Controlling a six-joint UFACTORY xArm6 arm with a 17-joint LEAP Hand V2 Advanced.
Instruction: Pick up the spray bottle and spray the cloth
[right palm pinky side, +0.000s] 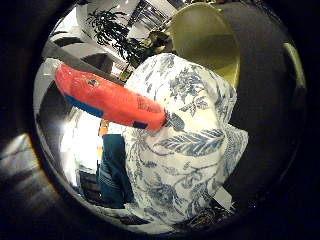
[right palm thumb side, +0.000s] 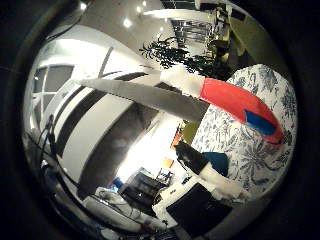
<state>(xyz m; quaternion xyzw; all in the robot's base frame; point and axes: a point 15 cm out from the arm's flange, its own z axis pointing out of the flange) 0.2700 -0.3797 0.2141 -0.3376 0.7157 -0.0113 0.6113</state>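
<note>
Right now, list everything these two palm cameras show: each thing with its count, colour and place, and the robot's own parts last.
spray bottle: one, red-orange label with blue patches and a white neck end, close across the palm, in front of the cloth.
cloth: one, white with a blue-grey leaf and flower print, draped in a bunched mound behind the bottle.
chair: one, yellow-green, beyond the cloth.
potted plant: one, dark green, in the room's background.
hand: black and white finger parts beside the cloth in the thumb side view; whether they curl round the bottle cannot be told.
</note>
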